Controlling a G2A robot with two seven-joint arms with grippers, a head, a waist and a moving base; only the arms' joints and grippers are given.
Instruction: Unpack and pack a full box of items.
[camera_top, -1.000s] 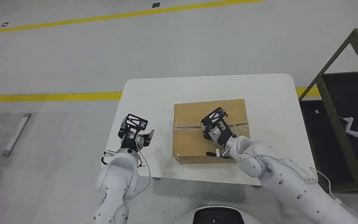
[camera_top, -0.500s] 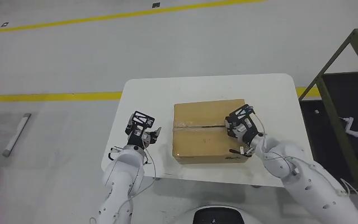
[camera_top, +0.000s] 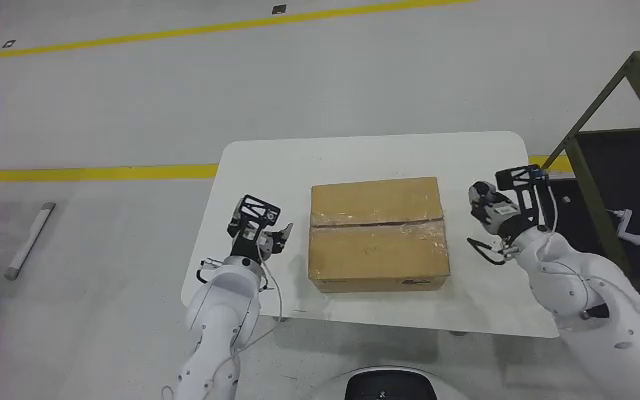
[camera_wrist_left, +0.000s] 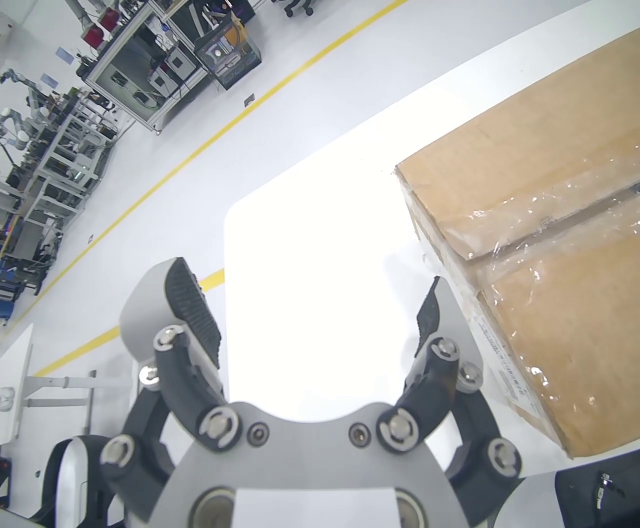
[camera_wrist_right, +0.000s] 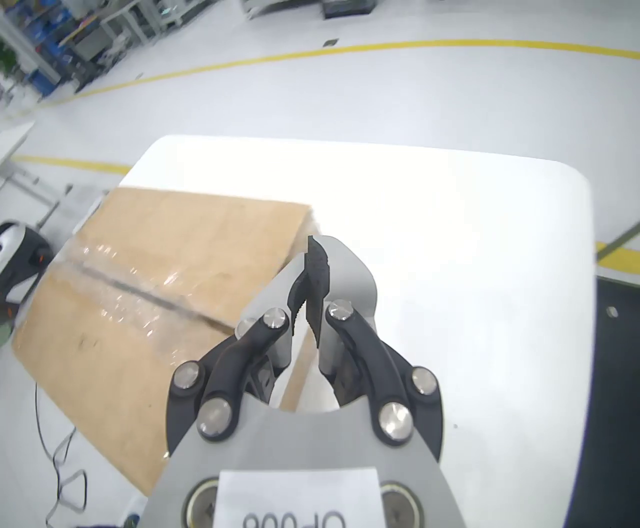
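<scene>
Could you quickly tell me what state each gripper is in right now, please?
Left gripper: open, empty.
Right gripper: shut, holding nothing visible.

— Where's the box (camera_top: 375, 232) from the left gripper (camera_top: 266, 232)?
— Just to its right, near but not touching. It is shut and taped across the top.
— And from the right gripper (camera_top: 487, 203)?
— To its left, apart. That gripper hangs over the table (camera_top: 370, 155), and a dark rack (camera_top: 600, 160) stands on its other side.
</scene>
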